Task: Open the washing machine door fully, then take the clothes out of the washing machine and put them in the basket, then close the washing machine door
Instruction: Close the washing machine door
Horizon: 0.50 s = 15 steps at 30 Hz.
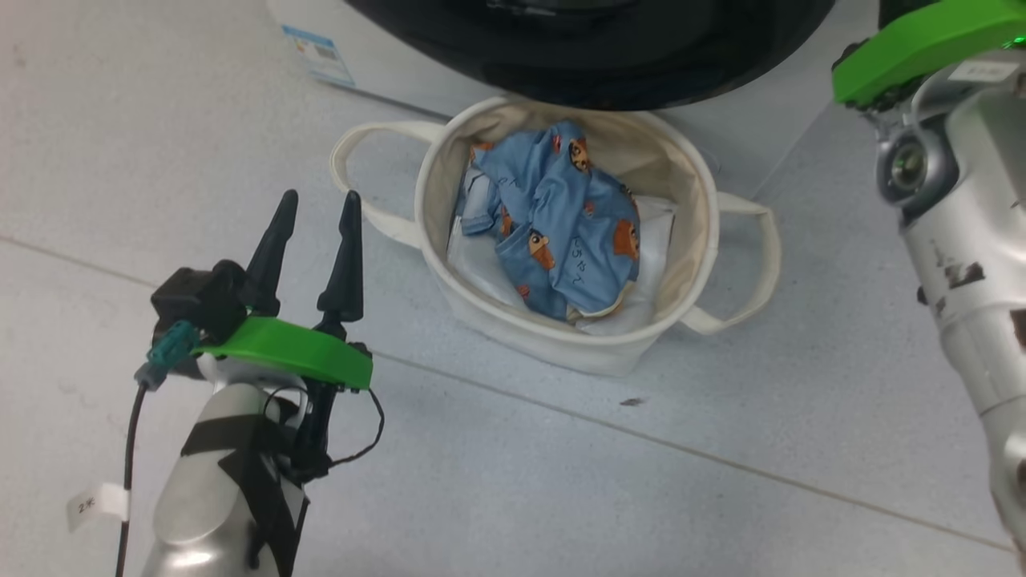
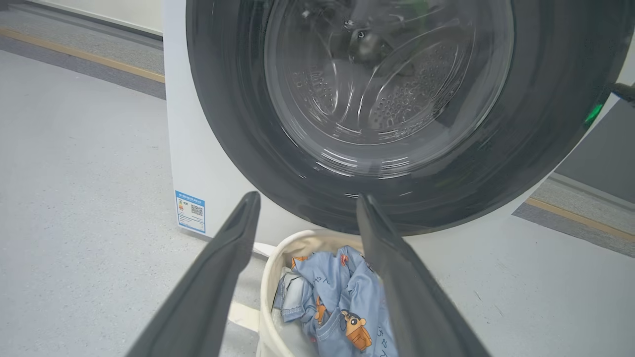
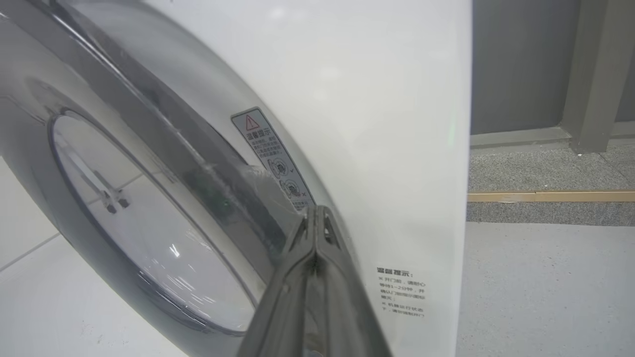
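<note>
On the grey floor point(image 1: 561, 481), just before the washing machine point(image 3: 387, 124), the basket point(image 1: 521, 332) stands upright. Clothes point(image 1: 561, 216) lie crumpled inside it, atop a white folded sheet point(image 1: 473, 268). Left gripper point(image 1: 320, 200) hangs to the basket's left, apart from it, fingers spread, nothing between them. Right gripper point(image 3: 317, 215) is clenched and empty, its tips at the rim of the washing machine door point(image 3: 149, 223), below the warning label point(image 3: 273, 153). Door lies close against the machine's front; latched or not, cannot tell.
</note>
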Available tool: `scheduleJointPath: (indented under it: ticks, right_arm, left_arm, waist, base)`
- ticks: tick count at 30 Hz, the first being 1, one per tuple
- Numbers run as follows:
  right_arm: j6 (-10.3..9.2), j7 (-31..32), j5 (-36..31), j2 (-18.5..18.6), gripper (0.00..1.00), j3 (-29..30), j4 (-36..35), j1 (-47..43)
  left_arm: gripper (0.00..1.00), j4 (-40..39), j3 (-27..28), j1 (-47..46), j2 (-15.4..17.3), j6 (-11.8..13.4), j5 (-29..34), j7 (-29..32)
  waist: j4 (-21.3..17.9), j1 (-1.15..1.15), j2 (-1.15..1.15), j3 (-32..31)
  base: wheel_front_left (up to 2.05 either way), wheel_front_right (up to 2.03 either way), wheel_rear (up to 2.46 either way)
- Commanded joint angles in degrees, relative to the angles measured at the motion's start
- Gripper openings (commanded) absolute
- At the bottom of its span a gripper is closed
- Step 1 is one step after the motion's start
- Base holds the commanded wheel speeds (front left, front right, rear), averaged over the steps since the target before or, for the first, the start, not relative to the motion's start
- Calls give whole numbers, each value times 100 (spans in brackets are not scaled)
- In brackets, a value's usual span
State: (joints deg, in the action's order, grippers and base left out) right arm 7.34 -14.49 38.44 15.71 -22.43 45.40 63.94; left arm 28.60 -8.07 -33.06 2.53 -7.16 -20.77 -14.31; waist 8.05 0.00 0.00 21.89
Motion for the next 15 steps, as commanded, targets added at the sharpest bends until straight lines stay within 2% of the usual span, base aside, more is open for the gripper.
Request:
scheduleJointPath:
  ticks: [1, 10, 11, 12, 13, 15]
  right_arm:
    - [14, -51, -61, -152, 0, -36, -241, -138]
    - [14, -51, -200, -364, 0, -140, -519, -758]
    - [14, -51, -219, -404, 66, -159, -514, -844]
    - [14, -51, -220, -449, 96, -204, -469, -937]
    - [14, -51, -236, -480, 100, -247, -446, -1010]
    - [14, -51, -278, -538, 100, -267, -494, -1166]
  left_arm:
    - [100, -127, 188, -62, 122, -33, 34, -69]
    - [100, 43, 170, 108, 288, -33, -95, -69]
    - [100, 66, 187, 131, 331, -33, -117, -69]
    - [100, 91, 209, 154, 375, -33, -137, -69]
    - [100, 114, 232, 181, 419, -33, -157, -69]
    - [100, 153, 283, 237, 511, -33, -200, -69]
  waist:
    - [-47, 0, 0, -104]
    - [-184, 0, 0, -543]
    - [-213, 0, 0, -606]
    - [-243, 0, 0, -674]
    - [-275, 0, 0, -741]
    - [-355, 0, 0, -871]
  base:
    - [0, 0, 0]
    - [0, 0, 0]
    - [0, 0, 0]
    - [0, 0, 0]
    - [0, 0, 0]
    - [0, 0, 0]
